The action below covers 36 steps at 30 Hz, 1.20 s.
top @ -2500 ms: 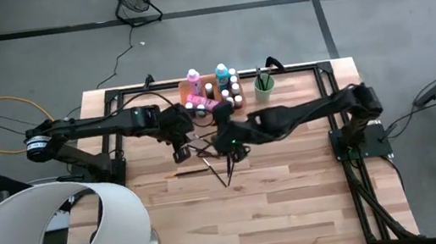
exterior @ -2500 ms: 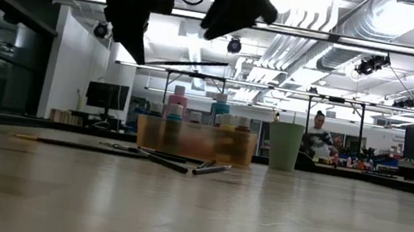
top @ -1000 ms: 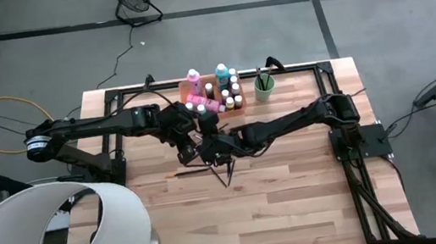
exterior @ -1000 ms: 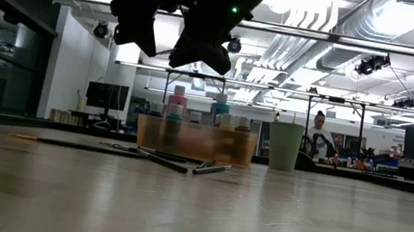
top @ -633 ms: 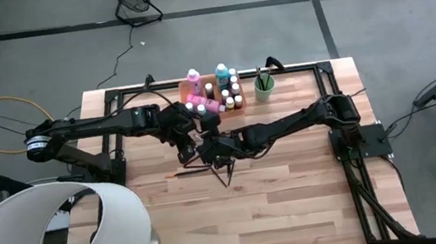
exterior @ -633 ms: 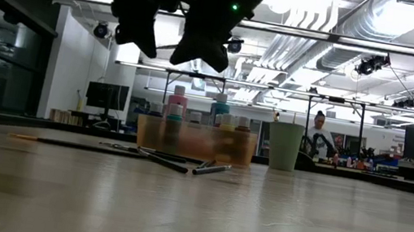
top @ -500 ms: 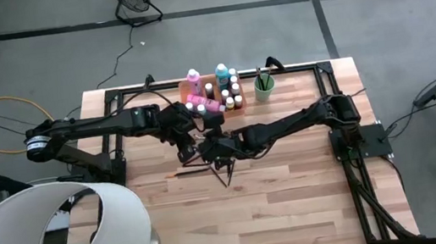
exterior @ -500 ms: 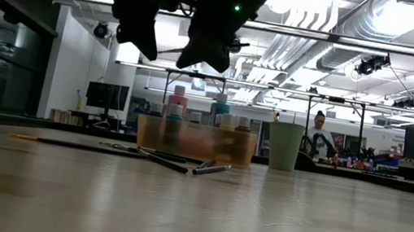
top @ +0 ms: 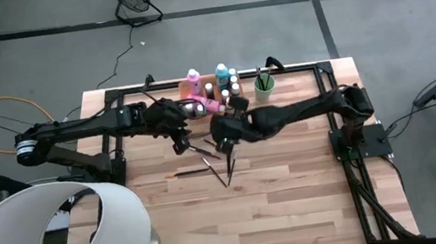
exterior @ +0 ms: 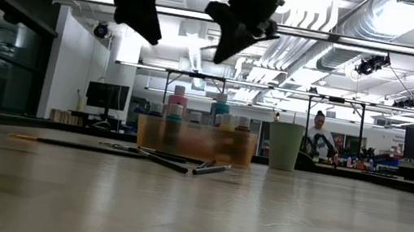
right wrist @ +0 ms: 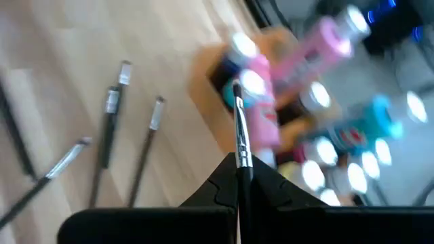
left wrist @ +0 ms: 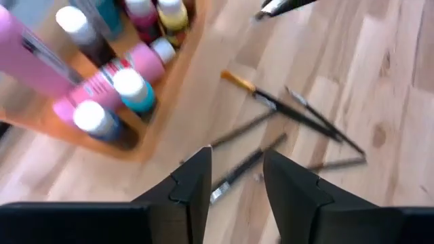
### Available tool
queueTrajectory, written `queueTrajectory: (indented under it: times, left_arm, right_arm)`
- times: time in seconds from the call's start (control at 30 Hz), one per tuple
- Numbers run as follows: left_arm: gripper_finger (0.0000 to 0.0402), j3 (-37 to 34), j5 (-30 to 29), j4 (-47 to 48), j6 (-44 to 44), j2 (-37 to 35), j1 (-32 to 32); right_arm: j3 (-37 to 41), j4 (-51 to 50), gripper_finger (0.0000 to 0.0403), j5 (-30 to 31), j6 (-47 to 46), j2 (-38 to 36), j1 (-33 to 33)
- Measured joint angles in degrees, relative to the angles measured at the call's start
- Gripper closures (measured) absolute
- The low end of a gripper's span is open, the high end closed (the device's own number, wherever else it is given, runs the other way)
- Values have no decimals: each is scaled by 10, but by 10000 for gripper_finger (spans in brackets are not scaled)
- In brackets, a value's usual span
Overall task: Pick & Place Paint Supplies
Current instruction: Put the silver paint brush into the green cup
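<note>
Several dark-handled paintbrushes (top: 217, 165) lie loose on the wooden table, in front of the orange tray (exterior: 195, 141) that holds the paint bottles (left wrist: 132, 91). One more paintbrush (right wrist: 239, 125) is between the shut fingers of my right gripper (top: 224, 138), which hangs high over the table just in front of the tray. My left gripper (left wrist: 237, 179) stands open and empty to the left of it, above the loose brushes (left wrist: 288, 114). The low view shows both grippers well above the tabletop, the left gripper (exterior: 150, 32) beside the right gripper (exterior: 226, 51). My right gripper pinches the paintbrush between its two fingers, on the shaft just behind the metal ferrule (right wrist: 243, 161). The brush runs along the fingers and sticks out past their tips, bristle end (right wrist: 236, 88) forward. It is lifted clear of the table, slanting down to the left.
A light green cup (top: 264, 88) stands right of the tray at the far edge. A black frame rail (top: 327, 94) borders the table. A large white round shade (top: 55, 239) covers the near left corner. The near half of the table (top: 281, 207) is bare wood.
The two grippers were close together low over the loose brushes and are still close together. My right gripper has dipped slightly and shut on the brush, rolling its wrist. My left gripper has risen.
</note>
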<state>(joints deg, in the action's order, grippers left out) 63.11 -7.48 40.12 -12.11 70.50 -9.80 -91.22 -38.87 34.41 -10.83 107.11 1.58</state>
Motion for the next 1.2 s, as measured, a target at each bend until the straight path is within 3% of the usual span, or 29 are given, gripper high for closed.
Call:
queueTrajectory:
  times: [0.27, 0.47, 0.67, 0.8, 1.2]
  left_arm:
    - [270, 0, -8, 5, 0, -6, -4]
    - [270, 0, -8, 3, -1, -6, -3]
    - [270, 0, -9, 0, 0, -6, -3]
    - [270, 0, -10, -12, 0, -6, -3]
    - [270, 0, -12, -42, -8, -6, -3]
  right_arm:
    - [20, -43, 399, 40, -99, -61, -73]
    - [117, 23, 399, 70, -146, -146, -130]
    - [286, 245, 399, 75, -157, -256, -171]
    - [382, 415, 399, 64, -117, -289, -198]
    - [539, 802, 399, -67, -70, -253, -330]
